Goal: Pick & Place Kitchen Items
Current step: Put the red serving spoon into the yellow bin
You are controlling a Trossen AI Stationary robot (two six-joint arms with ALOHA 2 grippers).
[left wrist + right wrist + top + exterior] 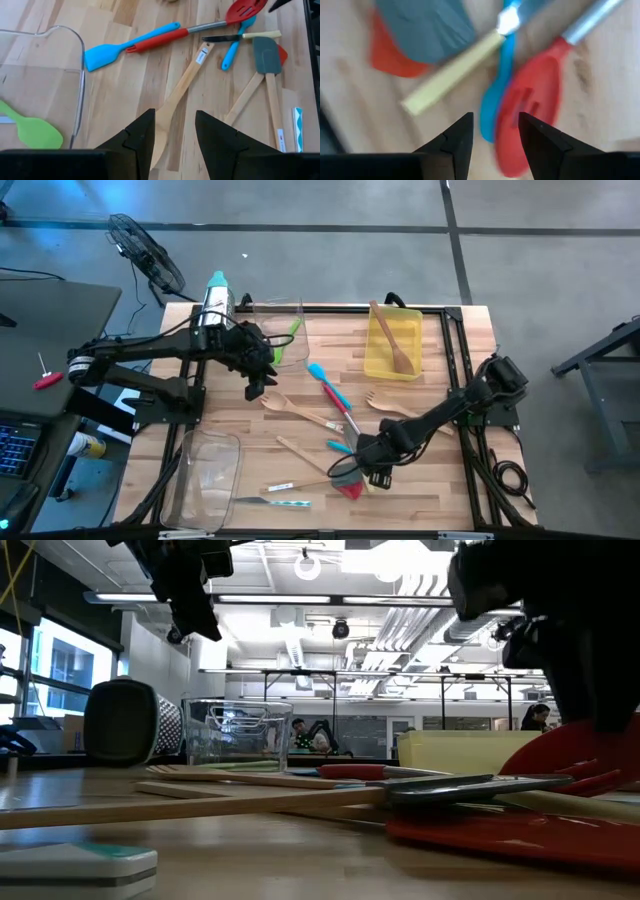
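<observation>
On the table (pixel 420 500), most utensils lie loose in a cluster at the centre and front; one wooden spoon (pixel 393 340) already rests in the yellow bin (pixel 372 368), and a green spatula (pixel 31 131) sits in the clear bin (pixel 80 75) at the back. We hold the right gripper (pixel 492 132) low over the crossed red slotted spoon (pixel 530 107) and blue spoon (pixel 501 85), fingers apart and empty. We hold the left gripper (pixel 173 131) above a wooden fork (pixel 182 87) beside the clear bin, fingers likewise apart and empty. We judge these items light and stiff in the handle, while silicone heads flex and slip. We therefore recommend gripping mid-handle, across the narrow width. Overlapping pieces may drag neighbours when lifted.
</observation>
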